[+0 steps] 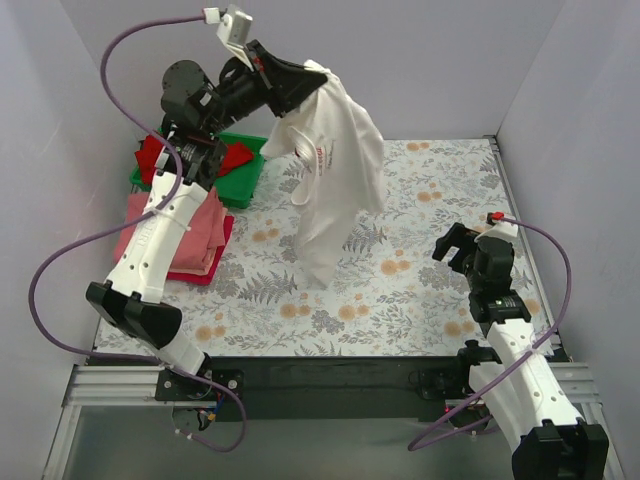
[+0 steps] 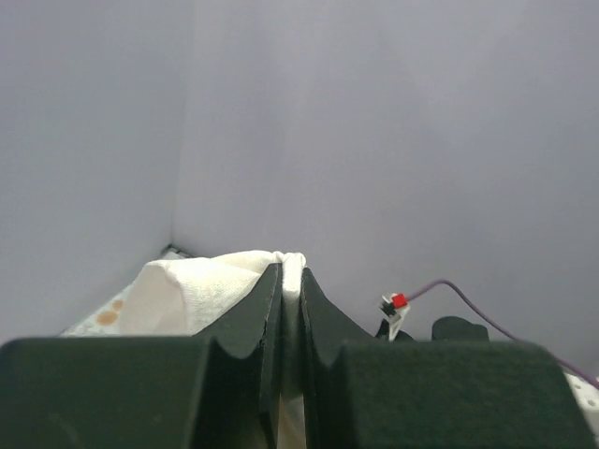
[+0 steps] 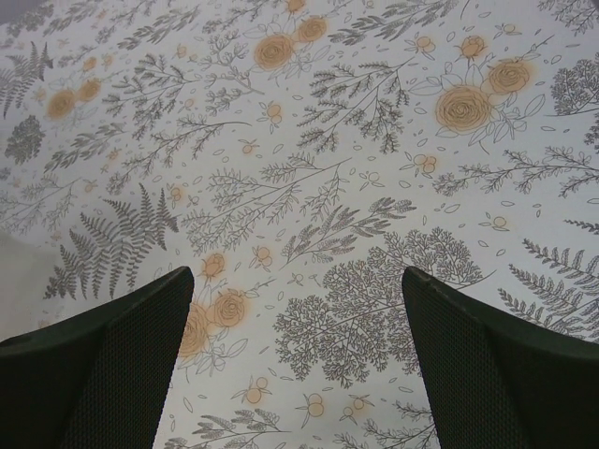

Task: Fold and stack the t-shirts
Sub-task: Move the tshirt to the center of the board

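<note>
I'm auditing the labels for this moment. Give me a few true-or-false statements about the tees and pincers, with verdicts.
1. The left pincer is shut on the white tee. True.
2. The white tee lies spread flat. False: it hangs from the raised left pincer.
3. The right pincer holds a red tee. False: it is open and empty above the table.
4. A pink tee lies folded left of the white one. True.
5. Red cloth lies in the green tray. True.
</note>
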Controlling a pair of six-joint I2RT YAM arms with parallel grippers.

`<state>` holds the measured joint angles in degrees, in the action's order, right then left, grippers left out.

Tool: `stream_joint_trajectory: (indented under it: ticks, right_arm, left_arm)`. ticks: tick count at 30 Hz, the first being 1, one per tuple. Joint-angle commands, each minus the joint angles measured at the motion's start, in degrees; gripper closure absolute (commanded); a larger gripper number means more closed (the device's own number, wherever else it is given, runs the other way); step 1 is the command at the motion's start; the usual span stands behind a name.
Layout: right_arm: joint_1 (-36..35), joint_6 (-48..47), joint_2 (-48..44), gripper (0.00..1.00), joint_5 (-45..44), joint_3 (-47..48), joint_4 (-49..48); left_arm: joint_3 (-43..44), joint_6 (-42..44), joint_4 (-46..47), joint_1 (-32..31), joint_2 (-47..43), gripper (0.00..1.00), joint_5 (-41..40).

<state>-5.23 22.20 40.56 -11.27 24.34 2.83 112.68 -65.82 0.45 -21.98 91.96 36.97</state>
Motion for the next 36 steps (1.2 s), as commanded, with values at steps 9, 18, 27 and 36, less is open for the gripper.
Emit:
stream_joint_trajectory:
  ticks: [9,18,27,36]
  right_arm:
    - [0.31,-2.24,-2.41,0.02,-3.15,0.89,-1.34]
    - [0.31,-3.39,-0.04,0.02,-1.13,2.29,0.42]
    - [-0.82,-5.49,12.69,0.02,13.26,9.14,5.78]
    - [-30.14,-15.95,20.43,0.02,12.93,14.15,5.43]
  left_arm:
    - [1.23,-3.35,1.58,-5.36,7.96,1.0,-5.75]
    - [-13.97,2.89,-9.22,-4.39,16.21,0.41,-43.88]
    - [-26.97,2.81,-14.86,-3.86,13.52,0.08,-61.23]
    - [-50.27,-7.21,-14.34,-3.6,-2.2,0.07,-58.77]
